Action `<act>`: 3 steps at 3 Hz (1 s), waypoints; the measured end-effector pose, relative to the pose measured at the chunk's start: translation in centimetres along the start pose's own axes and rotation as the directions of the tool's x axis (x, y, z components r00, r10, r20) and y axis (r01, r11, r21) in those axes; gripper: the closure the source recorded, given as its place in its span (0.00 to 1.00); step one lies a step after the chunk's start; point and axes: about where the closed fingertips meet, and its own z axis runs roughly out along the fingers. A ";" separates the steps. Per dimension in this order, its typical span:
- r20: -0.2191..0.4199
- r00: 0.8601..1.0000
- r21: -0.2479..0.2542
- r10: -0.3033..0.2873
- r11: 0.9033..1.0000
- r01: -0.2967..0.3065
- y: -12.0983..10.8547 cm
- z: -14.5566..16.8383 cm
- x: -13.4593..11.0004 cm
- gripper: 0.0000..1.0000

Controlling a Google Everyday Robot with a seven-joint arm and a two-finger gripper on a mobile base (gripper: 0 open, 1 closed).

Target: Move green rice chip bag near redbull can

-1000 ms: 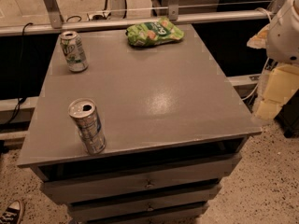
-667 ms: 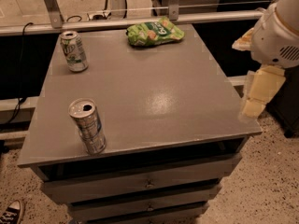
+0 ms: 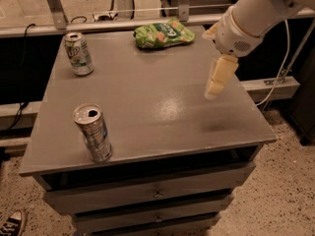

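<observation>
The green rice chip bag (image 3: 162, 33) lies flat at the far edge of the grey table (image 3: 147, 102), near its middle. The redbull can (image 3: 93, 132) stands upright at the front left, silver with blue-grey panels and an opened top. My gripper (image 3: 218, 78) hangs from the white arm (image 3: 256, 11) above the right side of the table. It is to the right of and nearer than the bag, apart from it, and far from the redbull can. It holds nothing that I can see.
A wider whitish can with green print (image 3: 78, 53) stands at the far left of the table. Drawers (image 3: 152, 193) sit under the tabletop. A rail and cables run behind the table. A shoe (image 3: 11, 224) shows at the bottom left on the speckled floor.
The arm has swung in from the right edge of the view and the gripper now hangs over the table's right side. The bag and both cans have not moved.
</observation>
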 end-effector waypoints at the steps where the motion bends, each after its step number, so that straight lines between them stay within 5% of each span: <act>1: 0.113 0.993 0.041 -0.011 0.999 0.006 -5.8 3.8 -2.8 0.00; 3: 0.290 0.953 0.064 0.090 0.992 -0.113 -15.3 9.8 -6.7 0.00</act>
